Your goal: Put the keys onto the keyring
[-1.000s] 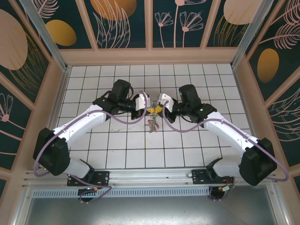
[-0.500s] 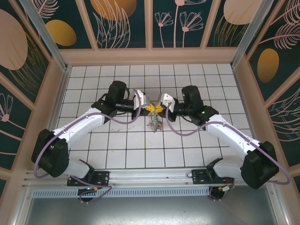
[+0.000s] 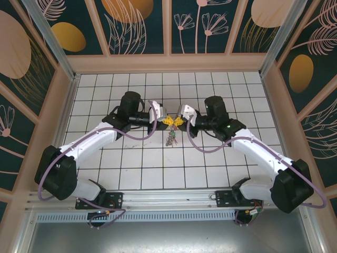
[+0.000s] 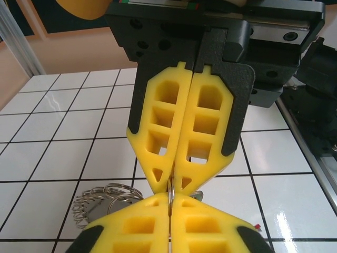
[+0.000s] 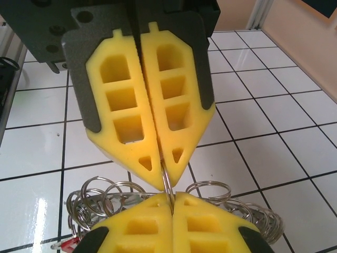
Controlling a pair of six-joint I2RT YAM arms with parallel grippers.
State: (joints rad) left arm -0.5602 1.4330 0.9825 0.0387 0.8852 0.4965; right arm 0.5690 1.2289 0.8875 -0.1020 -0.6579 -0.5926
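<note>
Counter tiles (image 3: 131, 168), white with dark joints, spread under both arms. From the left, the white-and-black left arm reaches in toward the middle. Its yellow-padded left claw (image 3: 167, 121) is nearly closed, and its pads (image 5: 121, 105) stand slightly apart in the right wrist view. Between its tips it nips a thin silvery wire ring (image 5: 167, 184).

That ring runs straight across the small gap where the two claws meet tip to tip, over the middle of the counter. Below it is a bunch of small silvery split rings and keys (image 3: 171, 138), spread to both sides of the pads (image 5: 110, 192) and carrying a small red plastic tag (image 5: 71, 245). Whether the bunch rests on the tiles or hangs free, I cannot tell.

To the right, the right claw (image 3: 178, 122) is clenched, its yellow pads (image 4: 210, 121) closed on the same wire ring (image 4: 171, 194). Behind it the right arm runs back to its base at the near right edge.
</note>
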